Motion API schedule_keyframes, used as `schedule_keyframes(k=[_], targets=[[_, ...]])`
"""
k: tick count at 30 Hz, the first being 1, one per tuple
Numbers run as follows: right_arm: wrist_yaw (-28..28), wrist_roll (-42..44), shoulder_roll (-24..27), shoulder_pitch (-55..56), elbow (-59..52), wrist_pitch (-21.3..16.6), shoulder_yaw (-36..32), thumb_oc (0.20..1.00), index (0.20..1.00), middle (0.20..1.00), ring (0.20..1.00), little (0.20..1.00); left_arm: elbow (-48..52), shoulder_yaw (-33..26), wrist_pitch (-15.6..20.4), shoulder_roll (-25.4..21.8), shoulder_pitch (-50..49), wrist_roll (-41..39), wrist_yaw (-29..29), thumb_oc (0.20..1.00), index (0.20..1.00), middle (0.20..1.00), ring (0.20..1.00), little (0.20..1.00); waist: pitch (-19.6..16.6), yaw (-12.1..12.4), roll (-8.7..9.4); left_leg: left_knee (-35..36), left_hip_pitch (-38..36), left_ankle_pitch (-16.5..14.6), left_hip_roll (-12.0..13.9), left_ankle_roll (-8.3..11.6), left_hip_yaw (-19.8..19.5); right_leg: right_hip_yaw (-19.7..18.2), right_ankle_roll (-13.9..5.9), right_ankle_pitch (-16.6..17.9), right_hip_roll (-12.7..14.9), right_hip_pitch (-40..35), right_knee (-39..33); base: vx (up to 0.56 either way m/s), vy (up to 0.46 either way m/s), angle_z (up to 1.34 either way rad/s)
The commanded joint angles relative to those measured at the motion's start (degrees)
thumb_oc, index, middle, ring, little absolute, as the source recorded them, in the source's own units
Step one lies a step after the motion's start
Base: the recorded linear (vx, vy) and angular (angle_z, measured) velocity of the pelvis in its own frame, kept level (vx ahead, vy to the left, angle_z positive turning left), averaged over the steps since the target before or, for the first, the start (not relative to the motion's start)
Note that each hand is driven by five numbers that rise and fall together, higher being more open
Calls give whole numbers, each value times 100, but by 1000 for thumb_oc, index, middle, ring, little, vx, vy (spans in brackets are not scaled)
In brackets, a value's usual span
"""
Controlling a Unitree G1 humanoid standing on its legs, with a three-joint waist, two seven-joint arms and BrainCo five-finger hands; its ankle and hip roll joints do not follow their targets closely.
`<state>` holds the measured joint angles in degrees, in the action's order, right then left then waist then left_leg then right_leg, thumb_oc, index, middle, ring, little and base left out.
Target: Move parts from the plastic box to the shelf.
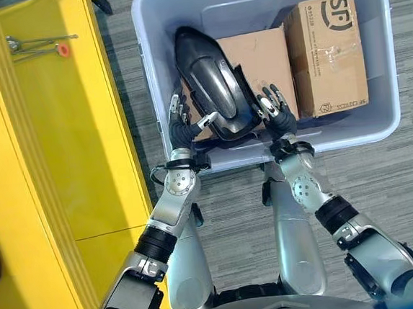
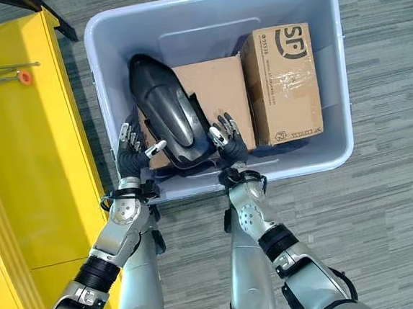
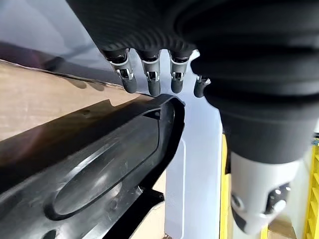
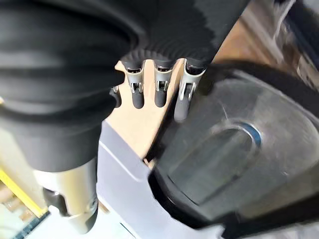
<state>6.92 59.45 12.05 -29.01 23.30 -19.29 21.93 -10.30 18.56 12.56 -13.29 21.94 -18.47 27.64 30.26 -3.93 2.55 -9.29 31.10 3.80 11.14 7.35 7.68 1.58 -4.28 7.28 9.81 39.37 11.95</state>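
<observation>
Plastic box [image 1: 155, 50] on the floor held a black part [image 1: 213, 85] lying over one of two cardboard boxes [image 1: 326, 54], its long axis running away from us, near end between our hands. In the left eye view, left hand [image 1: 181, 124] and right hand [image 1: 275, 112] flanked that end, equally near. In the left wrist view, relaxed fingers [image 3: 152, 79] hung just beside the part's edge, grasping nothing. The right wrist view showed the same, fingers [image 4: 160, 89] loose alongside it.

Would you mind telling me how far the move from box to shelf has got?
Nothing looks moved yet. Left robot hand and right robot hand flank the black part, straight-fingered, inside the plastic box. Two cardboard boxes remain; the yellow shelf awaits.
</observation>
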Motion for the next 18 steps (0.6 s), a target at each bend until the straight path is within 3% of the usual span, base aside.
schedule_keyframes(k=[1, 18], targets=[[-34, 65, 39, 123, -812, -440, -425, 1000, 1000, 1000, 1000, 1000, 724, -203, 167, -82, -105, 275, 145, 1000, 1000, 1000, 1000, 1000, -47, -42, 57, -490, 7, -501, -105, -281, 95, 8, -48, -922, 19, 281, 1220, 4, -8, -5], [-402, 210, 243, 1144, -2319, -398, -318, 1000, 1000, 1000, 1000, 1000, 1008, -519, 48, -167, -365, 437, 273, 1000, 1000, 1000, 1000, 1000, -47, -218, 162, -453, -151, -498, -70, -248, 175, -14, -47, -924, -36, 214, 1211, 1, -3, -2]])
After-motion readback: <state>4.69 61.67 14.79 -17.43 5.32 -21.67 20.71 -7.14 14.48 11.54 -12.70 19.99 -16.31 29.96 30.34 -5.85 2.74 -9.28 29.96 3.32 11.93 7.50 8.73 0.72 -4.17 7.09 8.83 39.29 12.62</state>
